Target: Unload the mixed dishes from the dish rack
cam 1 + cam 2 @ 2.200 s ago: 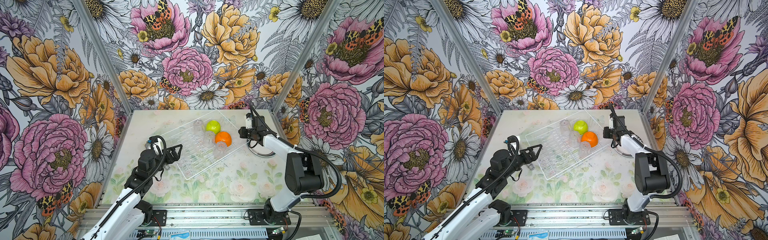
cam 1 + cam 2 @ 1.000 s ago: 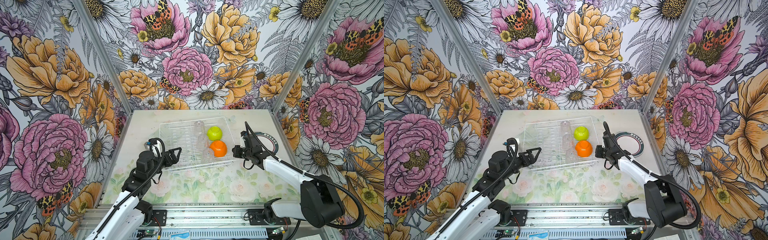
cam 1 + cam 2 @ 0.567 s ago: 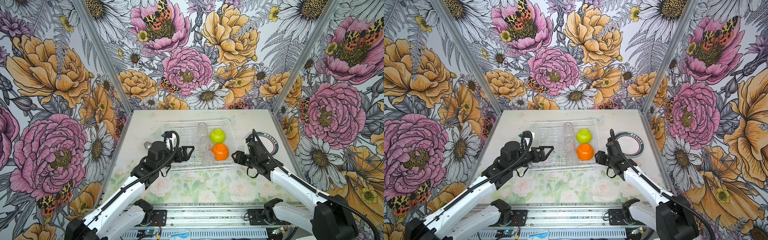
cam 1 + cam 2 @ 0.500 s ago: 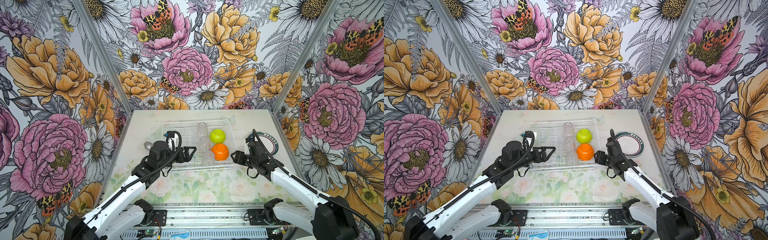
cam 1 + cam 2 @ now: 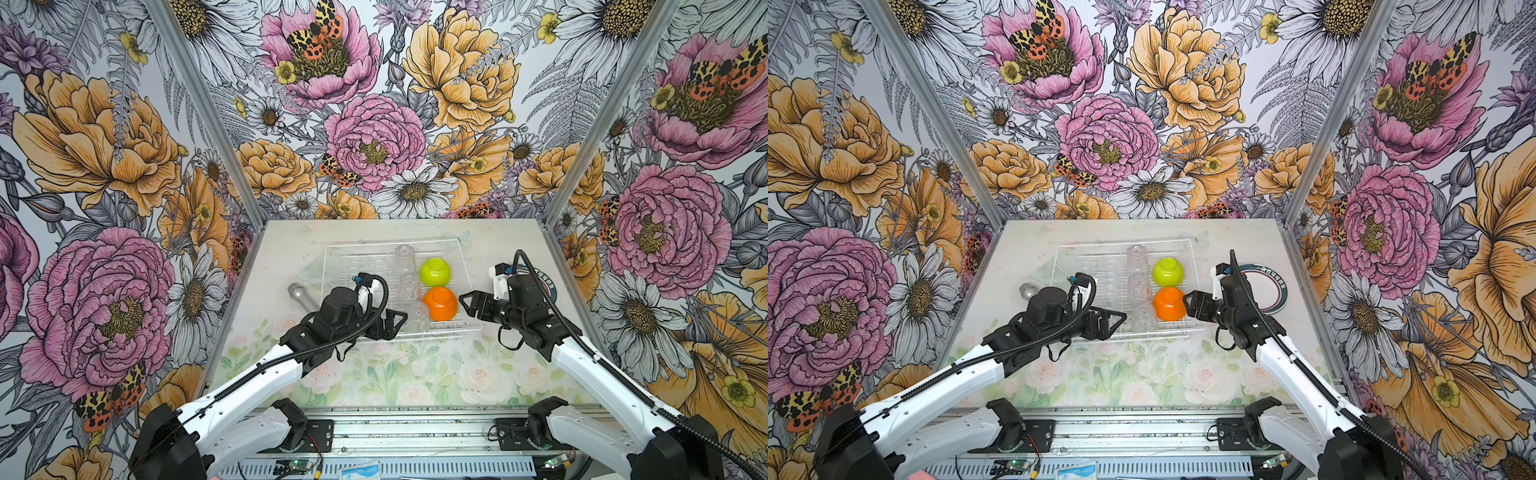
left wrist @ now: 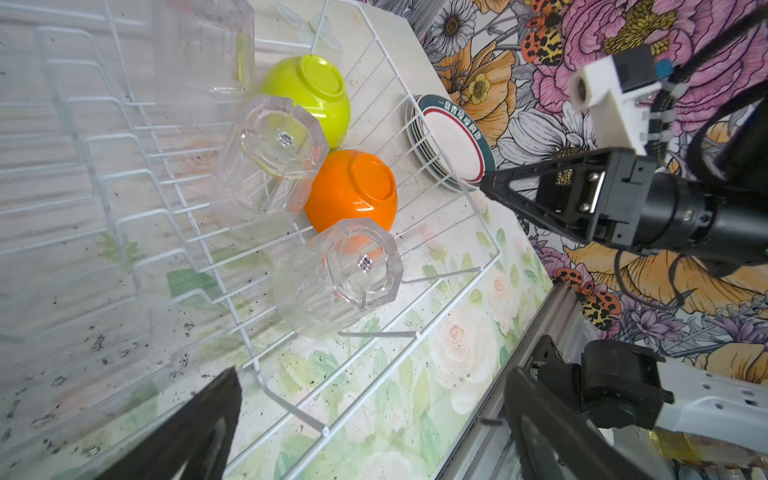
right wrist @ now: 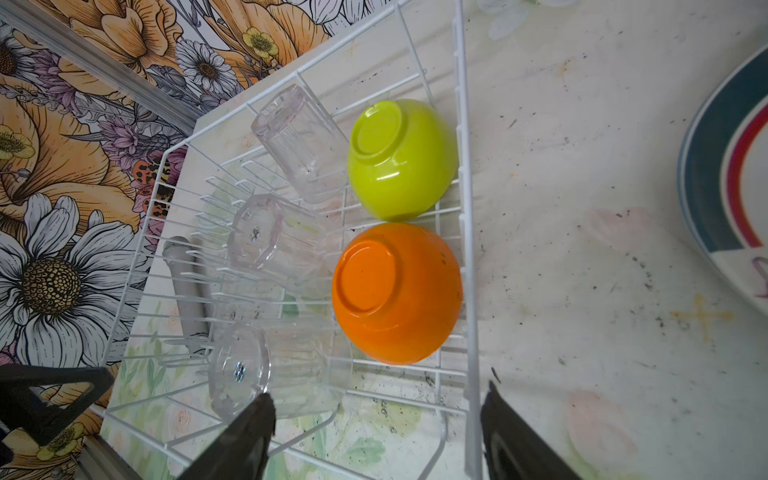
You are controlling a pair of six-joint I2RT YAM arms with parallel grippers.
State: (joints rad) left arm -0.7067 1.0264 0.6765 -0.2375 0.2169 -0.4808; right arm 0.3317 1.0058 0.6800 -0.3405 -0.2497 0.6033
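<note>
We are observing both end effectors released: left end effector [image 5: 397,326] beside the near clear tumbler [image 5: 417,318], right end effector [image 5: 465,306] over the dish rack [image 5: 365,245] wall by the orange bowl [image 5: 439,303], both dishes sitting inside it.

No legible text – just unreadable white lettering round the plate [image 6: 452,143]

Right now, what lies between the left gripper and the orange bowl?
A clear tumbler in the dish rack, beside the orange bowl; both top views show it.
</note>
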